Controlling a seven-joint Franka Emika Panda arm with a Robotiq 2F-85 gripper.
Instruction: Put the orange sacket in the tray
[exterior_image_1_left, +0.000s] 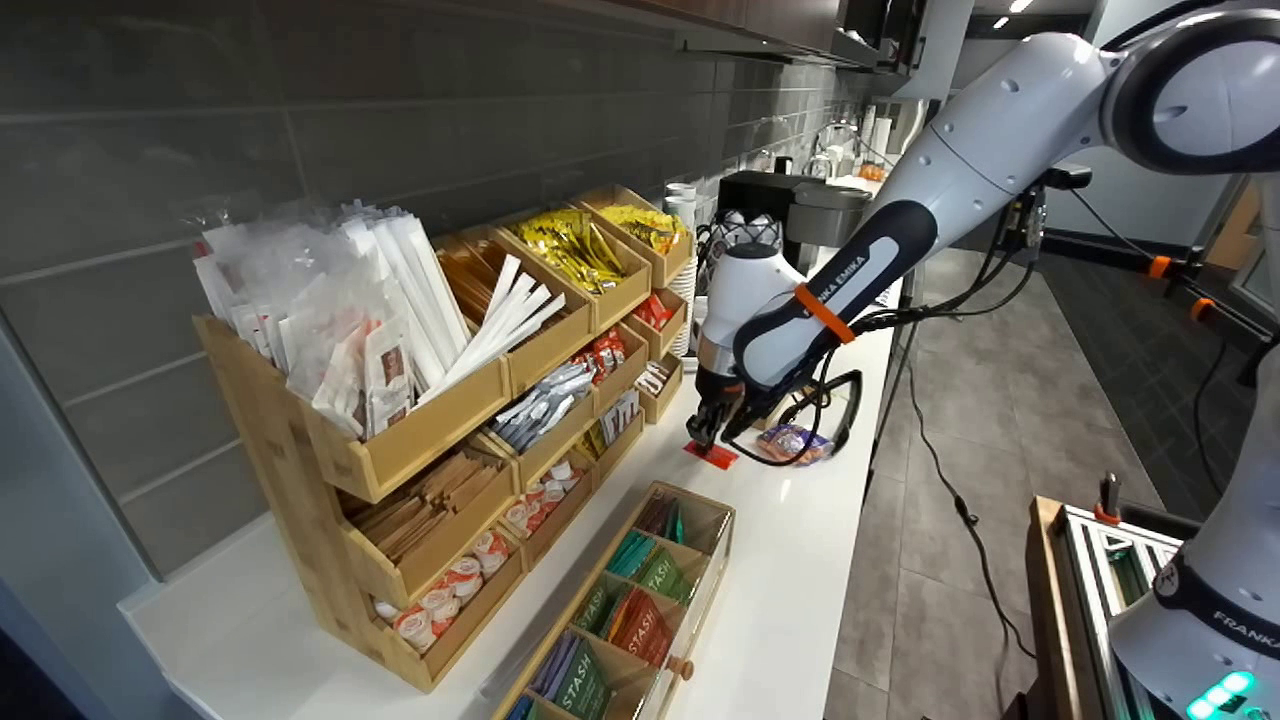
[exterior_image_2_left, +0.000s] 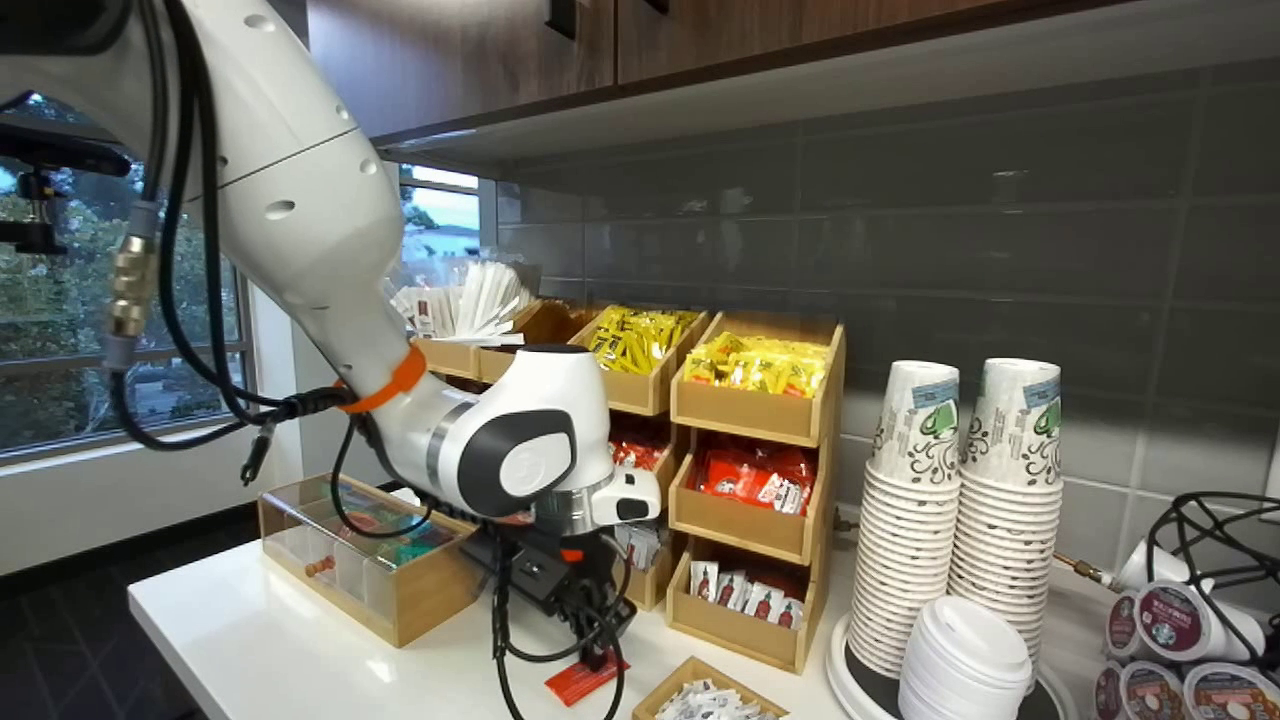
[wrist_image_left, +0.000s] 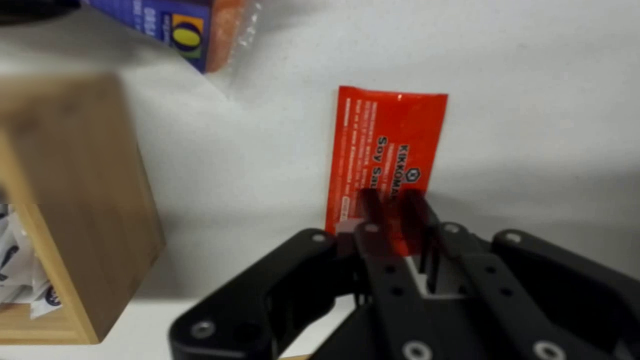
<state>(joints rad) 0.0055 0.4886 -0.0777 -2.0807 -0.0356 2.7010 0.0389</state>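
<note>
One red sachet (wrist_image_left: 387, 130) | on counter (wrist_image_left: 250, 165) | one end beneath claw (wrist_image_left: 392, 200)

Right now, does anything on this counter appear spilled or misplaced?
No spill shows. The red soy sauce sachet seems misplaced: it lies on the counter, partly beneath the claw, while other sachets sit in bins. Some white sticks slant out of theirs.
</note>
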